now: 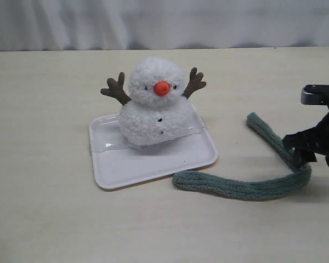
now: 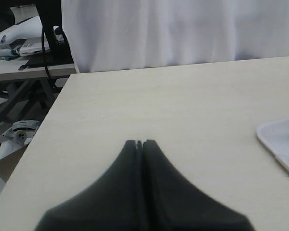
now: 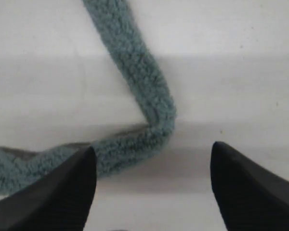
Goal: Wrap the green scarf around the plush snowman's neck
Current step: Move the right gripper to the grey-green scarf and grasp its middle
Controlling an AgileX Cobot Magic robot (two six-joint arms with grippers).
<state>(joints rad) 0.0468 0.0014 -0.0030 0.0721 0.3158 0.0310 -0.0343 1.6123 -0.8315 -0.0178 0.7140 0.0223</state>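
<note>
The plush snowman [image 1: 154, 104] stands upright on a white tray [image 1: 153, 159], orange nose facing the camera; its neck [image 1: 151, 102] is bare. The green scarf [image 1: 252, 186] lies on the table to the right of the tray, bent in a V. My right gripper [image 1: 304, 156] hovers over the scarf's bend [image 3: 159, 120] at the right edge, open, its fingers [image 3: 62, 187] spread wide with the bend just beyond them. My left gripper [image 2: 140, 142] is shut on nothing above bare table; it does not show in the exterior view.
A corner of the white tray [image 2: 282, 144] shows in the left wrist view. The table edge [image 2: 38, 144] drops off beside the left gripper, with clutter and another table beyond. A white curtain [image 1: 164, 22] hangs behind the table.
</note>
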